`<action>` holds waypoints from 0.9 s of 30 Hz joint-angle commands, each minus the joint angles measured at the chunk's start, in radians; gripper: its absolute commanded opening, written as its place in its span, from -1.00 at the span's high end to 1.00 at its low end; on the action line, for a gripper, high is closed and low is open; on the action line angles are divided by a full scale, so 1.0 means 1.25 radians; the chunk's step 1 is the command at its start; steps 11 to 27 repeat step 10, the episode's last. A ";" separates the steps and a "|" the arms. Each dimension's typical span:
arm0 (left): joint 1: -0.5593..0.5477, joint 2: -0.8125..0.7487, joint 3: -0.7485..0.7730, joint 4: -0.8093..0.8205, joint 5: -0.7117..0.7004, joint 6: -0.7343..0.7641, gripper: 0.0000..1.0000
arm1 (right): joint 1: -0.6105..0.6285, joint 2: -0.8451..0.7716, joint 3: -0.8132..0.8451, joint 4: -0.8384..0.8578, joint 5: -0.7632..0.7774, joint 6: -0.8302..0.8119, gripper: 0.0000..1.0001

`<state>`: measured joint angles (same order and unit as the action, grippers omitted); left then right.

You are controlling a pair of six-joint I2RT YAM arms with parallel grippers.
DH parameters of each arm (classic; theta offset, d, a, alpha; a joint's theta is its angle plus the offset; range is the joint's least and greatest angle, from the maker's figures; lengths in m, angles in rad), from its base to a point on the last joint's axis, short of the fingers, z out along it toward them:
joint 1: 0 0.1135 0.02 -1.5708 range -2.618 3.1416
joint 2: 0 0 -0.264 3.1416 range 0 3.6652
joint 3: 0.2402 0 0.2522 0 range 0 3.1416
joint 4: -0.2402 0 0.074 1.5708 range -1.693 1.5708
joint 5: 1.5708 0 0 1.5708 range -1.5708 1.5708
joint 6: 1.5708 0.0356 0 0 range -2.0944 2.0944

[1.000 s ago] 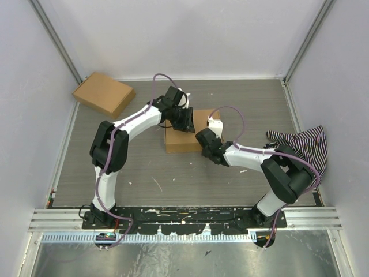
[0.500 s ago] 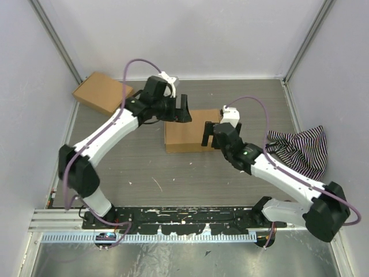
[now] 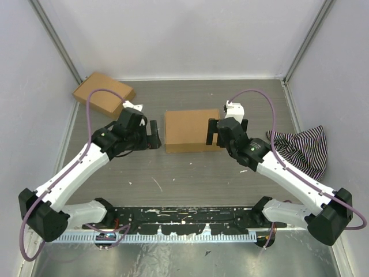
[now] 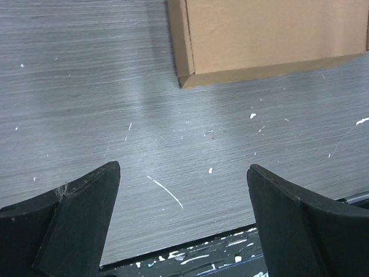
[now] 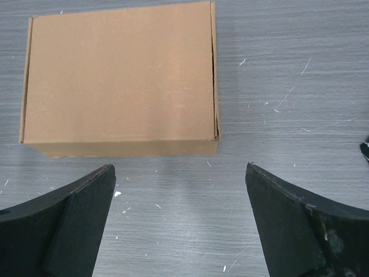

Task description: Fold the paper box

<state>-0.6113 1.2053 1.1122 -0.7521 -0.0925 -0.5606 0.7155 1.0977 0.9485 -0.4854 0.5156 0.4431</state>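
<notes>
The paper box (image 3: pixel 187 131) lies in the middle of the table as a closed, flat brown block. Just left of it my left gripper (image 3: pixel 143 135) hangs open, holding nothing. In the left wrist view the paper box's near part shows across the top right, with bare table between the gripper's (image 4: pixel 183 190) fingers. At the box's right edge my right gripper (image 3: pixel 228 129) also stands open and empty. The right wrist view has the whole paper box (image 5: pixel 121 81) ahead and to the left of the gripper (image 5: pixel 180 190), apart from it.
A second brown cardboard box (image 3: pixel 104 94) lies at the back left corner. A black-and-white striped cloth (image 3: pixel 302 147) is bunched against the right wall. Walls close in three sides, and a metal rail (image 3: pixel 184 219) runs along the near edge.
Both grippers have opened and come off the paper box. The left arm has swung left and toward the near edge. The right arm has stretched out and drawn back to the right.
</notes>
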 commanded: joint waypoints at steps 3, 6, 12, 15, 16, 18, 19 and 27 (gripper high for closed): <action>-0.001 -0.083 -0.040 -0.004 -0.039 -0.032 -0.96 | -0.003 -0.017 0.012 0.001 -0.020 0.024 -0.94; 0.000 -0.103 -0.052 -0.004 -0.043 -0.028 -0.96 | -0.005 -0.019 0.010 0.013 -0.034 0.018 -0.87; 0.000 -0.119 -0.069 -0.002 -0.043 -0.024 -0.96 | -0.005 -0.044 0.008 0.026 -0.029 0.038 -0.94; 0.000 -0.119 -0.069 -0.002 -0.043 -0.024 -0.96 | -0.005 -0.044 0.008 0.026 -0.029 0.038 -0.94; 0.000 -0.119 -0.069 -0.002 -0.043 -0.024 -0.96 | -0.005 -0.044 0.008 0.026 -0.029 0.038 -0.94; 0.000 -0.119 -0.069 -0.002 -0.043 -0.024 -0.96 | -0.005 -0.044 0.008 0.026 -0.029 0.038 -0.94; 0.000 -0.119 -0.069 -0.002 -0.043 -0.024 -0.96 | -0.005 -0.044 0.008 0.026 -0.029 0.038 -0.94; 0.000 -0.119 -0.069 -0.002 -0.043 -0.024 -0.96 | -0.005 -0.044 0.008 0.026 -0.029 0.038 -0.94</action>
